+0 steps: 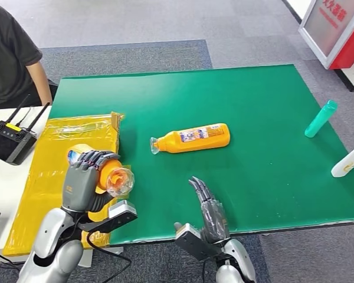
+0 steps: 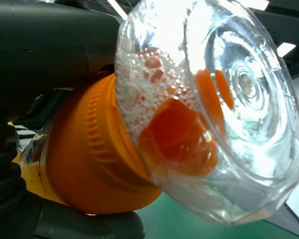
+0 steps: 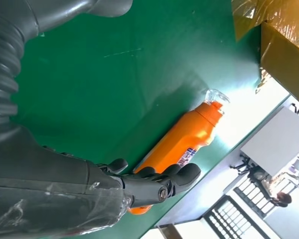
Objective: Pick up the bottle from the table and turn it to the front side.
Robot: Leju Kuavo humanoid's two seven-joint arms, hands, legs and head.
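Note:
My left hand (image 1: 82,180) grips an orange bottle (image 1: 105,175) with a clear cap (image 1: 120,181) above the yellow-wrapped box, cap pointing toward the table's middle. Up close, the left wrist view has the same bottle (image 2: 91,159) and its foamy clear cap (image 2: 230,114). A second orange bottle (image 1: 194,138) lies on its side on the green mat (image 1: 264,177), label up, cap to the left. My right hand (image 1: 209,211) hovers open near the mat's front edge, short of that bottle. The right wrist view has this bottle (image 3: 182,144) beyond my right hand's fingers (image 3: 159,181).
A yellow-wrapped box (image 1: 46,177) lies at the mat's left. A teal bottle (image 1: 321,118) and a white bottle (image 1: 348,160) lie at the right edge. A person in a black shirt (image 1: 10,53) sits at the far left beside a black remote controller (image 1: 8,141).

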